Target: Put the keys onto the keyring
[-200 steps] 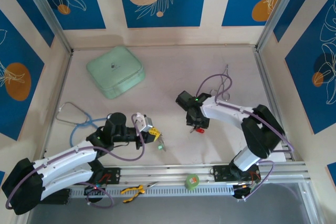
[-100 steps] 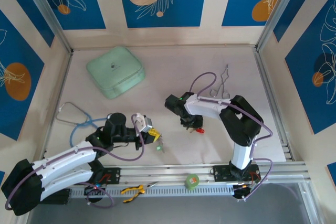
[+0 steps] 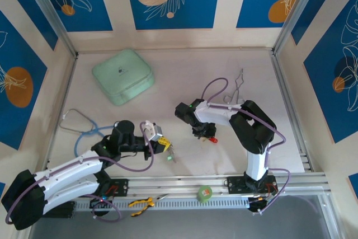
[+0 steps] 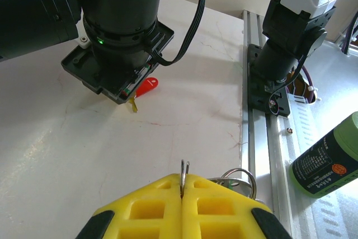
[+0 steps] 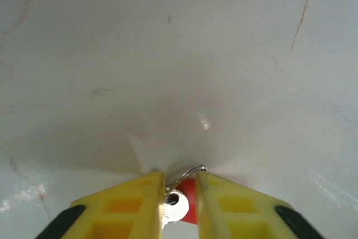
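Observation:
My left gripper [image 3: 163, 143] is shut on the keyring [image 4: 183, 167], a thin metal split ring that stands up between the yellow fingers [image 4: 151, 200]. More ring loops [image 4: 241, 178] lie just behind to the right. A green key [image 3: 169, 158] hangs below that gripper. The red key [image 3: 213, 139] lies on the table right of centre, and the right gripper [image 3: 205, 134] is down on it. In the right wrist view the gripper [image 5: 180, 180] has its yellow fingers closing in on both sides of the red key [image 5: 190, 197], with a small wire loop [image 5: 187, 172] on top.
A mint-green case [image 3: 123, 75] sits at the back left and a blue stethoscope [image 3: 84, 130] at the left. Metal forceps [image 3: 239, 88] lie at the back right. A green bottle and yellow-handled pliers [image 3: 142, 202] rest on the front rail [image 3: 184, 186].
The right arm swung left and folded in, its gripper came down over the red key and its jaws narrowed onto it. The left arm stayed still with the ring.

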Robot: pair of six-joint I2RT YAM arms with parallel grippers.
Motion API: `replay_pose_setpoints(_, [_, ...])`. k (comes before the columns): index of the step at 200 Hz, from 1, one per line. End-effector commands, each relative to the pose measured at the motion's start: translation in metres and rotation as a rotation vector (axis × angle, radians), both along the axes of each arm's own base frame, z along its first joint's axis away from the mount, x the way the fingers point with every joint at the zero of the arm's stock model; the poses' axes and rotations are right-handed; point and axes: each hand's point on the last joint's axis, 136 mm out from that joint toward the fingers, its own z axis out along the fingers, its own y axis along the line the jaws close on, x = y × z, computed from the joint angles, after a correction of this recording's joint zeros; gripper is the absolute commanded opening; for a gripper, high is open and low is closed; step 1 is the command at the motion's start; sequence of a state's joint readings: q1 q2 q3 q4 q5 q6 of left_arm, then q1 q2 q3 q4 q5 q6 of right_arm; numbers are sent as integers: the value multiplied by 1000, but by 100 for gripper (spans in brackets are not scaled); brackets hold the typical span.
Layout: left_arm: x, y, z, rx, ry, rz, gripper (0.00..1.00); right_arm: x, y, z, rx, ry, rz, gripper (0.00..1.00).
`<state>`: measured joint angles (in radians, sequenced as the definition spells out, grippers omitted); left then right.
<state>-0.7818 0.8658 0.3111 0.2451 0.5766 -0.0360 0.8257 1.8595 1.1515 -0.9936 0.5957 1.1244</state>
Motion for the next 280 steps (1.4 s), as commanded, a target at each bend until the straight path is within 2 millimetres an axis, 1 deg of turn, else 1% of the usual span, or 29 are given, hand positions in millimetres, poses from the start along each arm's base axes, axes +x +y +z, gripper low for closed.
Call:
replay_pose_setpoints(1, [-4,-4,14,-32,-28,-40,0,1,-3,3,-44,-10,-14,15])
replay_pose_setpoints(31, [-5,-4,13,-29,-27,-41,0,1,-3,5,-47,-13,-5,9])
replay_pose_setpoints(59, [-5,-3,13,-26,-28,-39,0,2,-1,10,-38,-26,21,0])
replay_pose_setpoints(74, [-5,-3,12,-25,-28,-40,0,3,4,16,-22,-42,53,0])
replay_pose_setpoints(86, [-4,-3,12,-23,-29,-39,0,6,11,21,10,-62,94,0])
replay_pose_setpoints(105, [-4,-3,11,-21,-32,-38,0,12,33,29,115,-84,192,0])
replay_pose_setpoints(123, [-4,-3,11,-20,-33,-39,0,13,52,31,221,-92,270,0])
replay_pose_setpoints(133, [-4,-4,11,-20,-31,-39,0,12,62,28,291,-87,310,0])
replay_pose_setpoints(153, [-4,-3,9,-14,-27,-38,0,10,72,21,403,-59,327,0])
replay_pose_setpoints(180, [-4,-3,8,-11,-28,-36,0,7,79,17,503,-39,347,0])
replay_pose_setpoints(207, [-4,-3,7,-9,-26,-34,0,6,77,13,559,-3,321,0])
replay_pose_setpoints(242, [-4,-3,7,-9,-26,-34,0,6,70,9,545,22,302,0])
replay_pose_setpoints(264, [-4,-3,7,-8,-26,-36,0,6,63,6,505,34,288,0])
replay_pose_setpoints(272, [-4,-3,7,-8,-25,-35,0,6,61,6,493,36,286,5])
replay_pose_setpoints(280, [-4,-3,7,-8,-25,-34,0,6,60,6,485,37,286,12])
